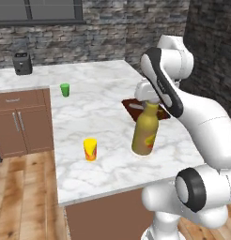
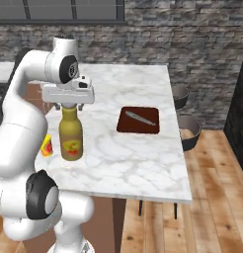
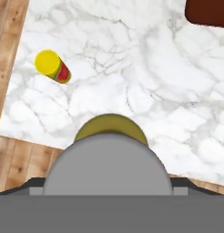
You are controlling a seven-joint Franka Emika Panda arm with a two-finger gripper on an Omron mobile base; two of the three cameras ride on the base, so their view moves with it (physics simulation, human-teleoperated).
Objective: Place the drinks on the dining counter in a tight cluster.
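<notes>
Fingertips of the gripper (image 2: 69, 105) show in the right base view below the white hand, which sits directly over the neck of the mustard-amber bottle (image 1: 146, 130); in the hand view the bottle's grey cap (image 3: 107, 164) swells across the lower middle and covers the tips there. The jaws stand wide apart, and whether they touch the bottle's neck cannot be made out. The bottle is upright at the dining counter (image 1: 103, 112), near its front edge, with its yellow-red label facing the cameras. A small yellow can with a red band (image 1: 90, 149) stands to the bottle's left, near it but apart, and in the right base view it is half covered by the arm. Farther back a small green cup (image 1: 65, 89) stands alone, well apart from both. A dark brown cutting board (image 2: 138, 120) lies behind and to the right of the bottle, with a knife (image 2: 140, 117) lying on it; in the left base view the arm cuts off part of the board. The counter is white-grey marble on a brown base, over wooden plank flooring, with grey stone walls behind. A dark toaster (image 1: 22, 63) sits on the far worktop, and two stools (image 2: 187, 129) stand at the counter's right side.
</notes>
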